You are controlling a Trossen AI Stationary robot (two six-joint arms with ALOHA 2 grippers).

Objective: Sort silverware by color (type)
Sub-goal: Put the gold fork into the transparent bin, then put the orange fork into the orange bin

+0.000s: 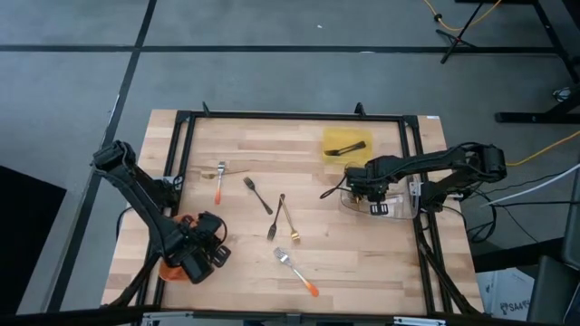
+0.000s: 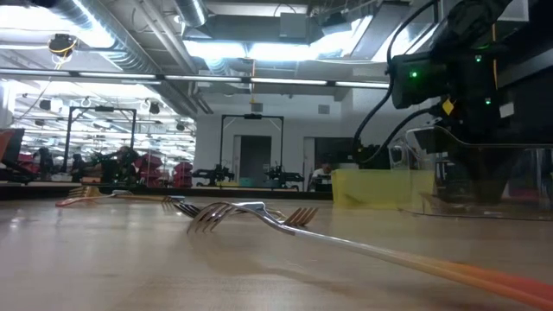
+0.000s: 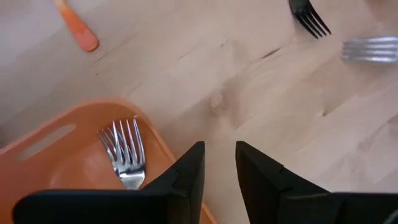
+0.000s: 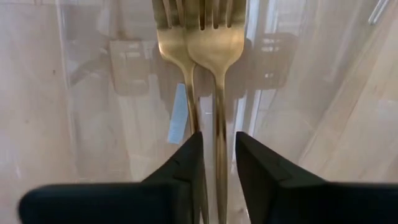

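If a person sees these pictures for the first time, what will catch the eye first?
Probably the loose cutlery on the pale wooden table: a silver fork with an orange handle near the front edge, and a black fork and a gold fork at the centre. Next, the right claw over the clear plastic tray, two gold forks before its fingers, and the left claw at the orange tray.

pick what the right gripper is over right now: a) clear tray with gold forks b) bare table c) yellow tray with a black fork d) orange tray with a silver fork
a: the right gripper hangs over the clear tray, and two gold forks lie under its fingers in the right wrist view.
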